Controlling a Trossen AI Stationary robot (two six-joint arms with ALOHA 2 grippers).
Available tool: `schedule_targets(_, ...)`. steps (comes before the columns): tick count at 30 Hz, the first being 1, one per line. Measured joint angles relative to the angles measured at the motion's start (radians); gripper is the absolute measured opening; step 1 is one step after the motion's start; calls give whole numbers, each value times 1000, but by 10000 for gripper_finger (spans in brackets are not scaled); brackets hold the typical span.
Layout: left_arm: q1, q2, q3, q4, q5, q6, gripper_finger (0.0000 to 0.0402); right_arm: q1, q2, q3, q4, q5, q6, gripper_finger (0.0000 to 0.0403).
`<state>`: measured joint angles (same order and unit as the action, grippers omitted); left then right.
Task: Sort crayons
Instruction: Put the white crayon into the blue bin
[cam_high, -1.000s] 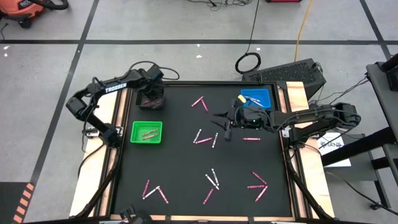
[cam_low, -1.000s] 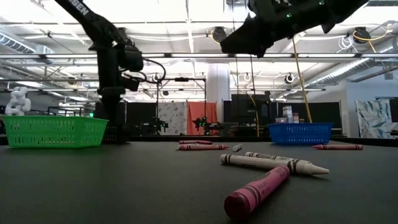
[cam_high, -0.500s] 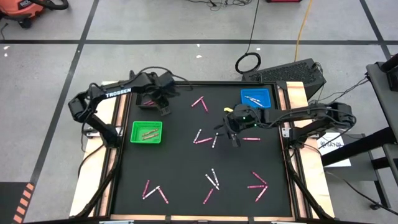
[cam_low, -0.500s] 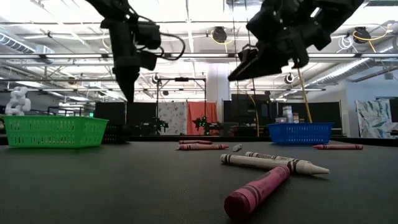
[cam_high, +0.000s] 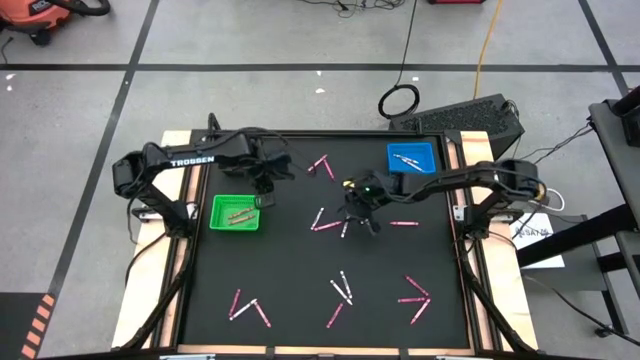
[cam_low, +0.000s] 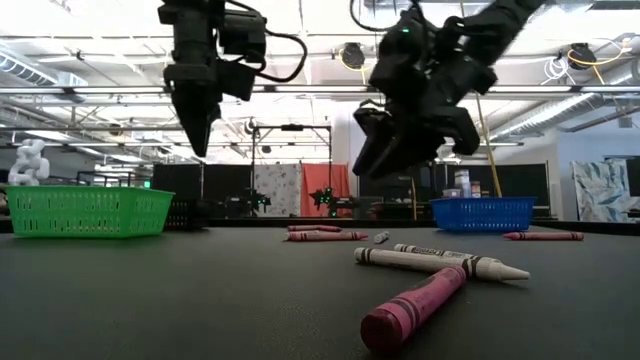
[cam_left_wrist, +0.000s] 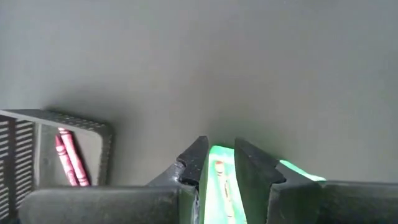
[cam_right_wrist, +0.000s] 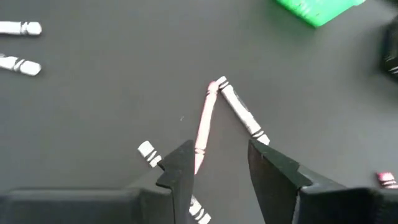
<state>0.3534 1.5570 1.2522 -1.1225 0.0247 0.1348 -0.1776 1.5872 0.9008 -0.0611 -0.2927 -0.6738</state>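
Pink and white crayons lie scattered on the black table. My right gripper (cam_high: 359, 213) (cam_right_wrist: 217, 158) is open and empty, hovering above a pink crayon (cam_right_wrist: 204, 121) and a white crayon (cam_right_wrist: 241, 112) that meet in a V at the table's middle (cam_high: 322, 220). My left gripper (cam_high: 265, 190) (cam_left_wrist: 219, 155) points down above the table, by the far right corner of the green tray (cam_high: 236, 212). Its fingers stand a narrow gap apart with nothing between them. Both grippers hang clear of the table in the low view, left (cam_low: 195, 140) and right (cam_low: 385, 150).
A black tray (cam_left_wrist: 62, 118) holding pink crayons sits at the far left. A blue tray (cam_high: 411, 157) sits at the far right. The green tray holds pale crayons. More crayons lie at the far middle (cam_high: 322, 165), the right (cam_high: 404, 223) and near the front edge (cam_high: 341, 290) (cam_high: 415, 297) (cam_high: 248, 308).
My left gripper has gone from above the black tray toward the table's right and near edges, ending beside the green tray. My right gripper has gone from beside the blue tray toward the table's left and down, over the crayon pair in the middle.
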Motion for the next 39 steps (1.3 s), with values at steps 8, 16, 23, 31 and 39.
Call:
schedule_targets(8, -16, 0, 0, -19, 0, -25, 73, 0, 119, 204, -317, 2, -54, 134)
schedule_targets(16, -16, 0, 0, -22, -1, -25, 73, 4, 207, 230, -336, 2, -84, 134)
schedule_targets(23, -16, 0, 0, -21, -2, -21, 73, 10, 247, 230, -354, 3, -102, 134)
schedule_targets(31, -16, 0, 0, -21, -2, -17, 73, 10, 249, 230, -356, 3, -125, 120)
schedule_targets(39, -16, 0, 0, -20, -3, -17, 73, 10, 296, 232, -362, -1, -117, 114)
